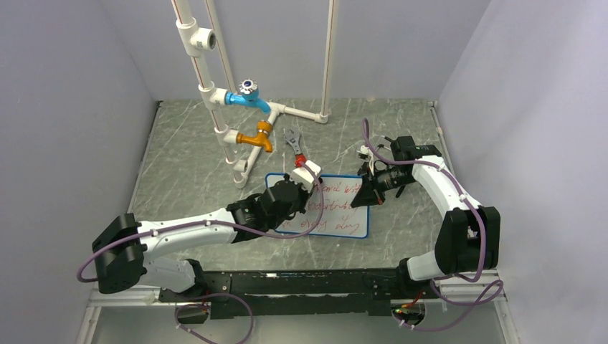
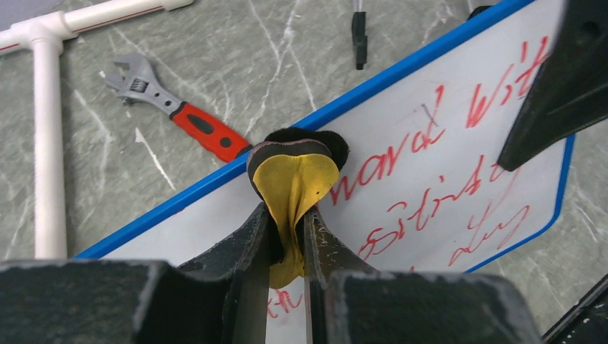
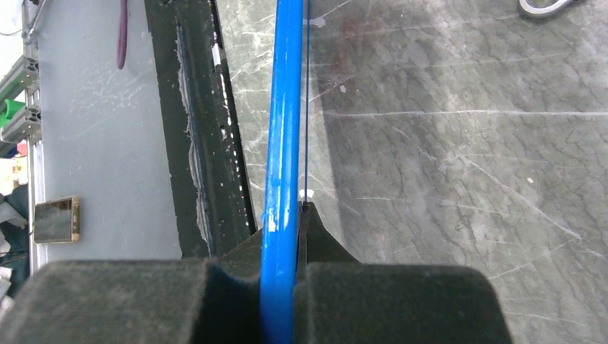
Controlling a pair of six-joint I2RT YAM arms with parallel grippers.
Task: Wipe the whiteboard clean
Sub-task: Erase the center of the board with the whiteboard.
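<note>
The whiteboard [image 1: 337,215] is around the middle of the desk [image 1: 186,165], somewhat nearer the near edge. Its white face carries red handwritten lines inside a thin blue frame. The left tool [image 2: 287,215] is closed narrowly on a yellow eraser [image 2: 294,179], squeezing it between both fingers. The eraser's black felt end touches the board just inside its far frame edge. The right tool [image 3: 287,236] is clamped on the whiteboard's right edge, with the blue frame [image 3: 283,107] running straight between its fingers. That edge is lifted off the desk. Beyond the board's far edge lies an adjustable wrench [image 2: 176,107] with a red handle. Beside it, toward the far left corner, stands a white pipe frame [image 1: 215,93] bearing a blue tap [image 1: 247,97] and an orange tap [image 1: 257,137].
</note>
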